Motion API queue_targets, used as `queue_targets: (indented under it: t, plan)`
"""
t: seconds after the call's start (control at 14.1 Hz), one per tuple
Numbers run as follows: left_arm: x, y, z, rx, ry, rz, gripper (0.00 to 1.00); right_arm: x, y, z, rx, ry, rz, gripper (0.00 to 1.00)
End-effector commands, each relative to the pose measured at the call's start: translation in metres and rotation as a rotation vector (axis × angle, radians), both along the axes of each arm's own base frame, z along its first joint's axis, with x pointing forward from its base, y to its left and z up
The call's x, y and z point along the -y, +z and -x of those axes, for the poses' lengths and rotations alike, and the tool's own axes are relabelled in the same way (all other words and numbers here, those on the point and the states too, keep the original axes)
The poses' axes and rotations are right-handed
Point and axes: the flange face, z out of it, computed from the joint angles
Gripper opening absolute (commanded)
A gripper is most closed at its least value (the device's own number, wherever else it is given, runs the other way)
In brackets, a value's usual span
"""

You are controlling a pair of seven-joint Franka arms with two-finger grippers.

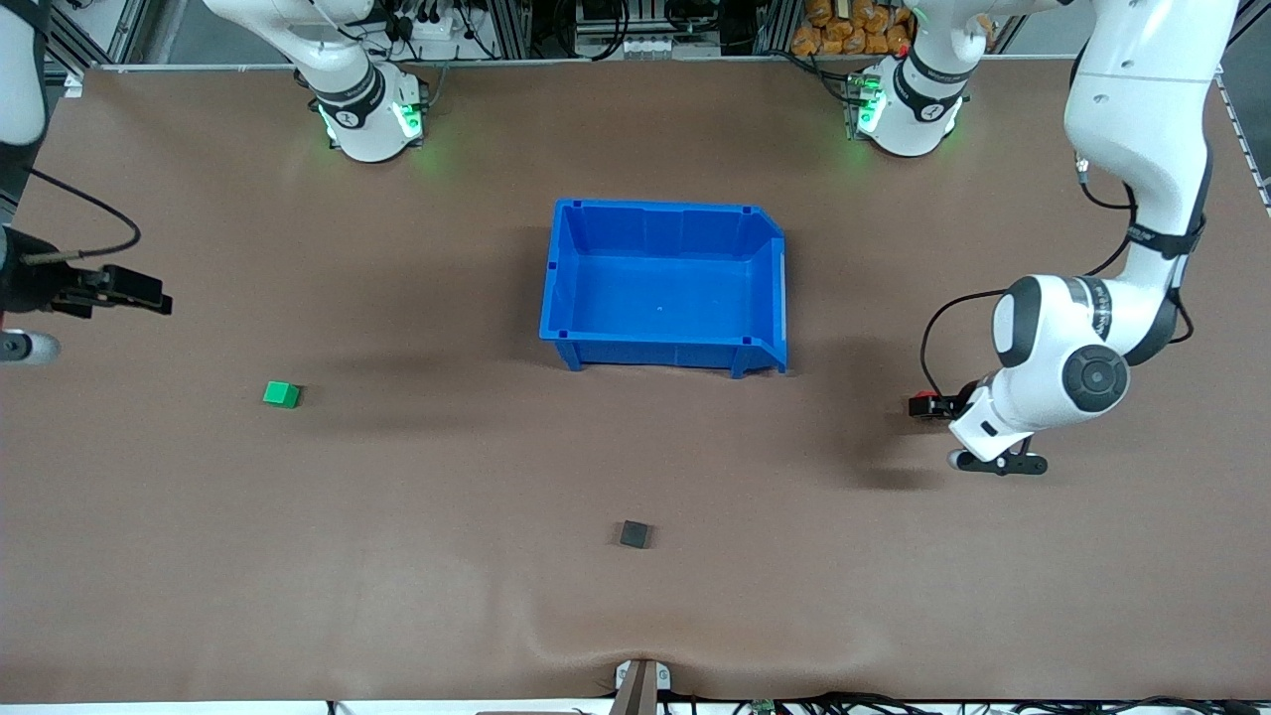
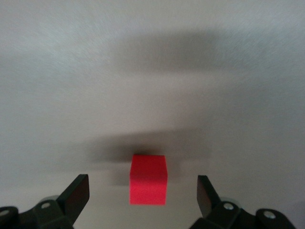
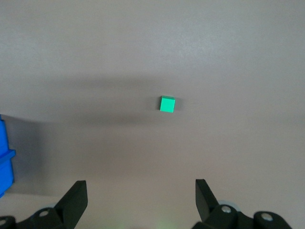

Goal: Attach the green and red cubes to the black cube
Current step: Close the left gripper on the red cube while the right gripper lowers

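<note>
The red cube (image 2: pixel 148 179) rests on the table toward the left arm's end. My left gripper (image 2: pixel 142 185) is low above it, open, with a clear gap between each finger and the cube. From the front, the red cube (image 1: pixel 923 401) peeks out at the tip of the left gripper (image 1: pixel 931 408). Toward the right arm's end lies the green cube (image 1: pixel 281 394), also seen small as the green cube (image 3: pixel 167 104). My right gripper (image 3: pixel 139 187) hangs open and empty, high over the table's edge (image 1: pixel 139 291). The black cube (image 1: pixel 635 534) sits alone, nearest the front camera.
An empty blue bin (image 1: pixel 556 298) stands mid-table, farther from the front camera than all three cubes; its corner (image 3: pixel 5 160) shows in the right wrist view. The brown mat (image 1: pixel 447 556) has a slight wrinkle near its front edge.
</note>
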Motion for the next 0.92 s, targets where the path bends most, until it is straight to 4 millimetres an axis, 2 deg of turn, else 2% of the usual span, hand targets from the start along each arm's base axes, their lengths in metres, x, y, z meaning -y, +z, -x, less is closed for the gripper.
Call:
queue_targets:
  t: [0.0, 0.07, 0.14, 0.21, 0.28, 0.43, 0.5, 0.64, 0.71, 0.78, 0.85]
  plan:
    - [0.002, -0.014, 0.002, -0.005, 0.006, 0.0, 1.0, 0.0, -0.018, -0.015, -0.002, -0.003, 0.017, 1.0]
    - [0.003, -0.016, 0.002, -0.008, 0.006, 0.0, 0.99, -0.001, -0.021, -0.018, 0.01, 0.001, 0.02, 1.0]
    - [0.004, -0.017, 0.001, -0.008, 0.003, -0.001, 0.69, 0.001, -0.034, -0.024, -0.001, 0.002, 0.024, 1.0]
    - [0.004, -0.02, 0.002, -0.014, 0.004, 0.0, 0.43, 0.0, -0.049, -0.028, -0.024, 0.004, 0.024, 1.0]
    - [0.003, -0.022, 0.004, -0.018, 0.006, -0.002, 0.27, 0.002, -0.062, -0.031, -0.046, 0.003, 0.027, 1.0]
    - [0.003, -0.022, 0.004, -0.021, 0.013, -0.003, 0.07, 0.003, -0.079, -0.036, -0.061, 0.003, 0.029, 1.0]
    - [0.003, -0.022, 0.004, -0.023, 0.036, -0.007, 0.0, 0.006, -0.082, -0.04, -0.046, 0.001, 0.03, 1.0]
    - [0.005, -0.018, 0.001, -0.014, 0.107, -0.015, 0.0, 0.009, -0.1, -0.048, -0.045, -0.001, 0.032, 1.0]
    - [0.009, -0.008, -0.005, 0.005, 0.172, -0.017, 0.0, 0.012, -0.115, -0.05, -0.066, -0.003, 0.033, 1.0]
    - [0.015, 0.008, -0.016, 0.042, 0.243, -0.015, 0.0, 0.016, -0.12, -0.051, -0.068, -0.009, 0.033, 1.0]
    - [0.036, 0.024, -0.031, 0.08, 0.309, -0.009, 0.0, 0.018, -0.129, -0.056, -0.061, -0.011, 0.037, 1.0]
